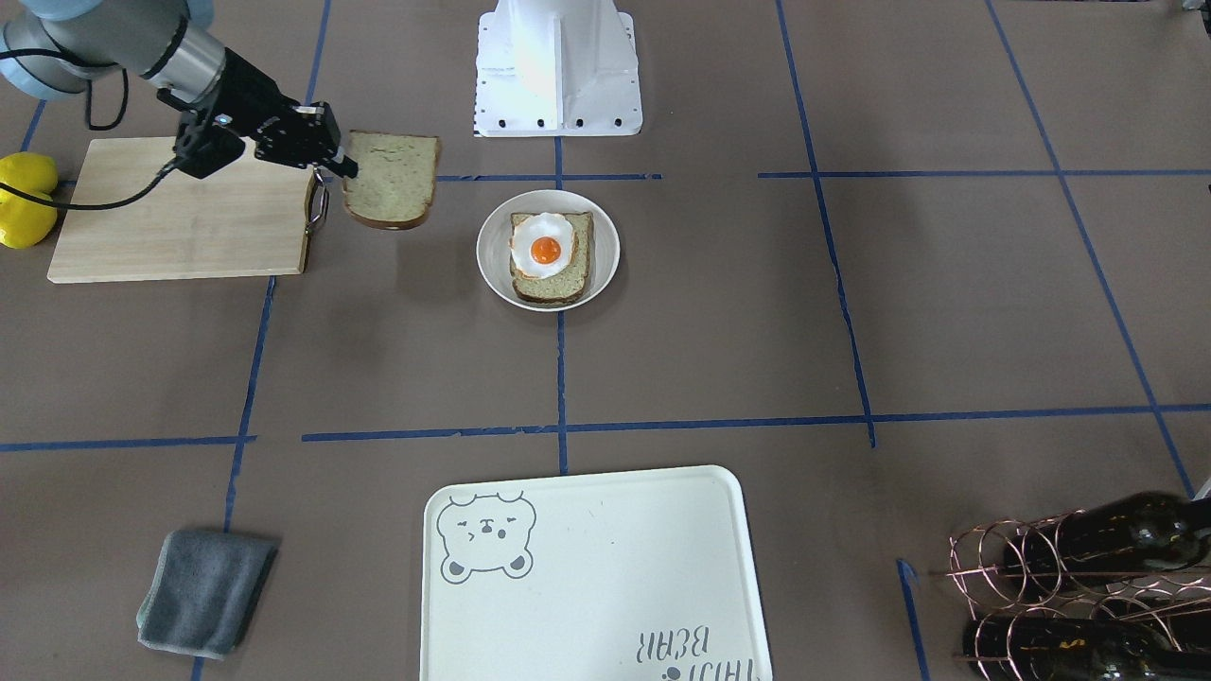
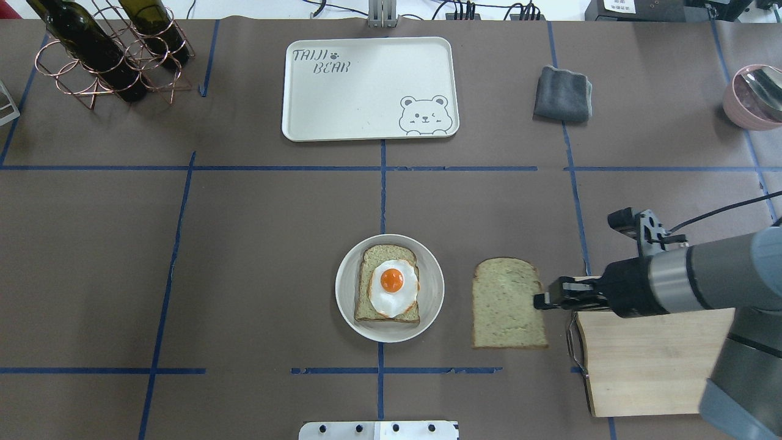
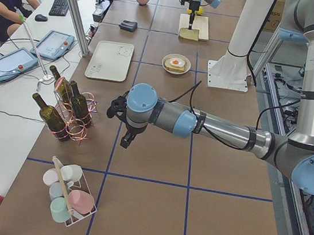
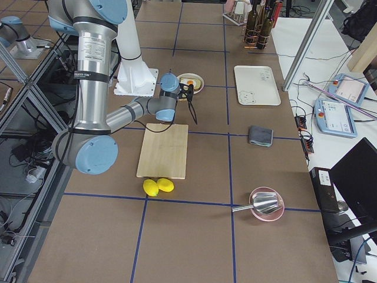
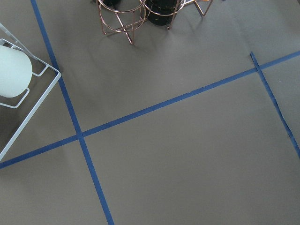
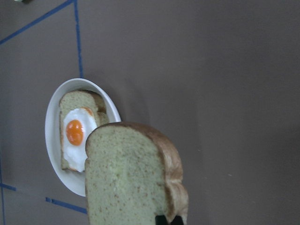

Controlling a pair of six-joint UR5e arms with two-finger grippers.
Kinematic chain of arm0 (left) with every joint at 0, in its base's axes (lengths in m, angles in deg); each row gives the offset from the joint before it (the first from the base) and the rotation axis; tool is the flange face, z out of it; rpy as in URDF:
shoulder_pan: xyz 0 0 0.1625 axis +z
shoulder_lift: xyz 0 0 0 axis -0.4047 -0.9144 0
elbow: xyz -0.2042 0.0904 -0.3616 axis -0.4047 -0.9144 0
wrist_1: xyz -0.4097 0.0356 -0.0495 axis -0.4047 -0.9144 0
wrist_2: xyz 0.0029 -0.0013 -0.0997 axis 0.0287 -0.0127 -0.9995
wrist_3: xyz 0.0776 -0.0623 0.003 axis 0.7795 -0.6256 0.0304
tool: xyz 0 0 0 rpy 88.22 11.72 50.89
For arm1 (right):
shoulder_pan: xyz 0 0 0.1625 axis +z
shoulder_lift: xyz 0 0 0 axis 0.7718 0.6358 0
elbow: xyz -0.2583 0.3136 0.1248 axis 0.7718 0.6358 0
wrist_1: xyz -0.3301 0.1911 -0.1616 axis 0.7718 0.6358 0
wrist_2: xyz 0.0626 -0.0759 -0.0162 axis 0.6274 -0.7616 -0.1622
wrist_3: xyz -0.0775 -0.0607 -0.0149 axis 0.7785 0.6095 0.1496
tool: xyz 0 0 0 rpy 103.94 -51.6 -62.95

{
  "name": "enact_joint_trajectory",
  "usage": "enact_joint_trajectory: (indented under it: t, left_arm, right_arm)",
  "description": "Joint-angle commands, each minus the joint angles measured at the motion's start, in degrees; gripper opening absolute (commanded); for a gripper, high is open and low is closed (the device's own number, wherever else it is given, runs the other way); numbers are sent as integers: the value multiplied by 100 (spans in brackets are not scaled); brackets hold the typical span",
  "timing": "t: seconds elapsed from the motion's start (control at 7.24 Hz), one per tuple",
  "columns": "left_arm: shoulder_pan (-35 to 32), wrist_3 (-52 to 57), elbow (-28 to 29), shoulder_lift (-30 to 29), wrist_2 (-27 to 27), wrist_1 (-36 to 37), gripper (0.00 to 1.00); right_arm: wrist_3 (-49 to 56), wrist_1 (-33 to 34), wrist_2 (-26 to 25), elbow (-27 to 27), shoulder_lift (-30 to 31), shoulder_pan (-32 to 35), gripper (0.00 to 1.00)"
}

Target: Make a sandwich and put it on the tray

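A round white plate holds one bread slice with a fried egg on top; both also show in the overhead view. My right gripper is shut on the edge of a second bread slice. It holds the slice flat above the table between the cutting board and the plate, and the slice fills the lower middle of the right wrist view. The cream bear tray lies bare at the far side. My left gripper hangs over bare table near the bottle rack; it is open.
A wooden cutting board lies under my right arm, with yellow toy fruit beside it. A grey cloth, a copper rack of wine bottles and a pink bowl sit along the far side.
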Motion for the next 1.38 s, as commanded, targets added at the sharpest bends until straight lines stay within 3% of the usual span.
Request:
enact_joint_trajectory:
  t: [0.0,0.41,1.24]
  left_arm:
    - [9,10,9,-8,-1,-1,100]
    - [9,1,18,-8,-1,-1,100]
    - [9,1,-9,-8,-1,-10,100]
  right_arm:
    - [-280,1395,-55,361,-1769,-331,0]
    - [-192,1570,-205,1161,-2409,-429,0]
    - [-210,1570,-433,1416,-2436,-394,0]
